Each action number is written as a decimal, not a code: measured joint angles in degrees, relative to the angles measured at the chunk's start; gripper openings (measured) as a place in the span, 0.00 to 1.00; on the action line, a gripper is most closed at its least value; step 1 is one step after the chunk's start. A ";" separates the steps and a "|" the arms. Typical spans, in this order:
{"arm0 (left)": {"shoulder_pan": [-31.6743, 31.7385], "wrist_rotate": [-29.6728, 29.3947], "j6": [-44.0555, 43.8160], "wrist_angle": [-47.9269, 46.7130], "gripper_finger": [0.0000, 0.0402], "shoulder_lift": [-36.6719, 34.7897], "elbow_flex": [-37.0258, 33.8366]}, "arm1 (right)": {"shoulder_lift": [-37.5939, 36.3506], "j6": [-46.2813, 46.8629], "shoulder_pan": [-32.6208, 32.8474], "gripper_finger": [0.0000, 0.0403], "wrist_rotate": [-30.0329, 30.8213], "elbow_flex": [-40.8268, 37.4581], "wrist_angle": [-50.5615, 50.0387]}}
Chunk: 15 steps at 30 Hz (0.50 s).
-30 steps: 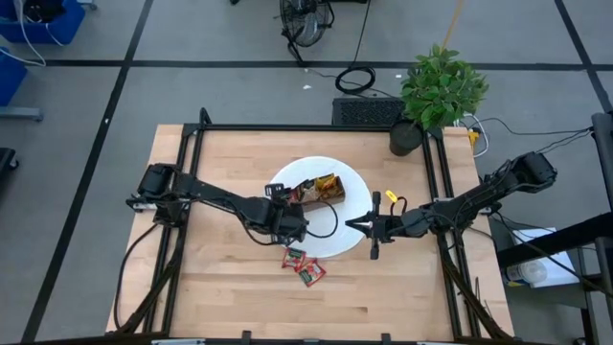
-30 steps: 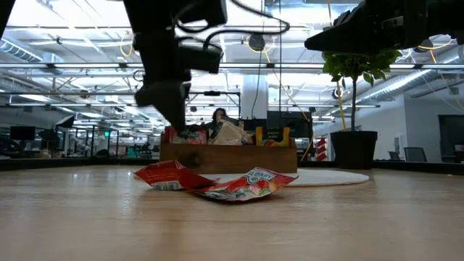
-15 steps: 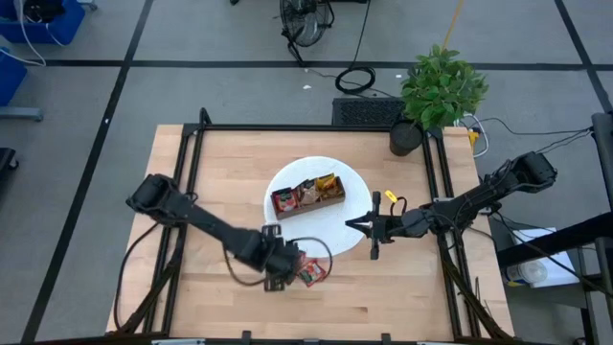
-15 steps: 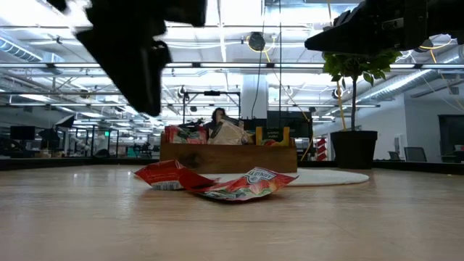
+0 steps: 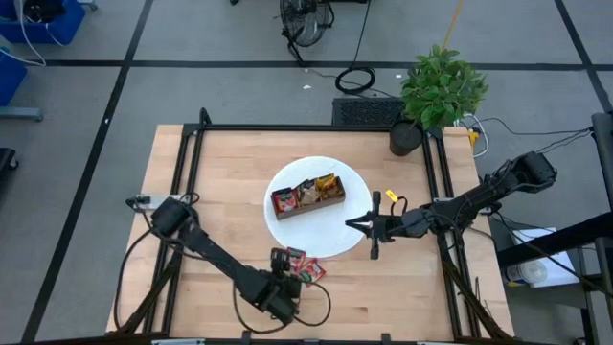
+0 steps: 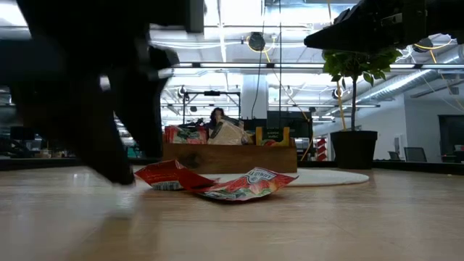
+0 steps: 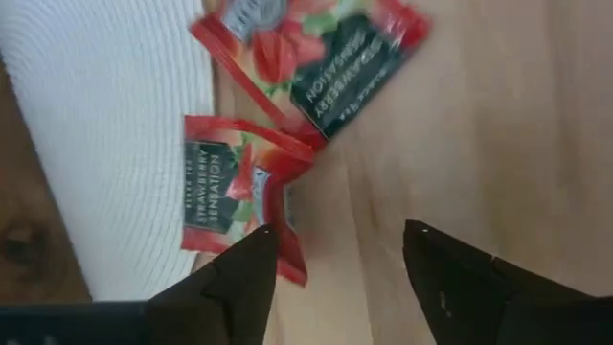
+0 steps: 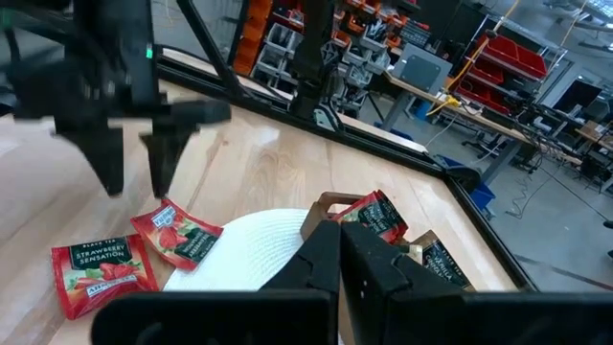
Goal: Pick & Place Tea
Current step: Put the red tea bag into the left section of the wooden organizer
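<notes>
Your left end effector [image 5: 280,257] has swung away from the brown three-compartment wooden tray [image 5: 307,196], where it stood a second ago, and now sits low at the front of the light wooden bench [image 5: 220,172], just beside the two loose red square tea sachets [image 5: 305,266]. Half a second back it was already near them; since then the arm has folded further toward the front edge. Its fingers [image 7: 239,278] stand partly open with nothing between them, whereas a second ago they were nearly closed. In the left wrist view one finger tip lies right at the edge of the nearer red sachet [image 7: 235,187], and the other is over bare wood; whether it touches the sachet you cannot tell.

The two red sachets have not moved: they lie flat on the bench, overlapping at a corner, just off the rim of the round white mat [image 5: 350,187], one of them reaching the mat's edge. The wooden tray rests on that mat and holds more sachets, red in one end compartment, tan in the middle, yellow in the other end.

Your right end effector [image 5: 351,225] has stayed put, hovering over the mat's right side with its fingers closed on nothing. In the low view the left arm fills the left side as a dark blur.
</notes>
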 joint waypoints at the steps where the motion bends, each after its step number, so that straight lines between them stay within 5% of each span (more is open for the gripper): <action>1: 0.20 -0.08 0.14 -0.61 0.56 0.78 0.00 | 0.00 0.07 -0.01 0.00 0.00 -0.01 -0.01; 15: 3.32 -2.67 4.55 -7.38 0.63 1.24 -0.04 | 0.00 0.21 0.00 0.00 -0.03 0.00 -0.73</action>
